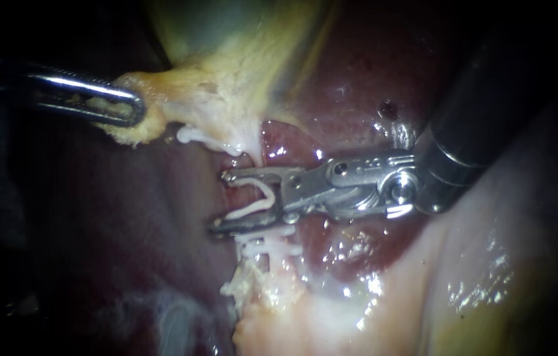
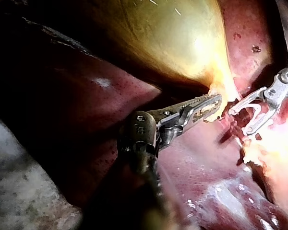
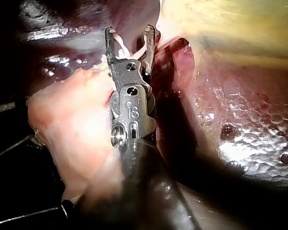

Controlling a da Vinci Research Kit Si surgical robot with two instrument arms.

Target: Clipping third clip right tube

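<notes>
**Right instrument (image 1: 223, 202) lies across the tube (image 1: 244, 158), with a clip (image 1: 264, 196) spread in its claw.**

The claw stands wide, both halves bearing on the white clip between them, which is not squeezed down. In the endoscope view the tube runs up and down, from the yellow tissue (image 1: 186, 99) to the set clips (image 1: 271, 249). The claw comes in sideways from the right, so its long axis lies crosswise to the tube. The tube seems to pass through the claw's mouth, just above the set clips, which lie just beside the lower half. Whether the tube sits fully inside the clip I cannot tell. The left instrument (image 1: 135, 109), well apart at the upper left, has its claw closed on the yellow tissue. The right instrument is the nearer. I judge the coming move turns on the tube sitting deep in the clip before the claw closes.
</notes>
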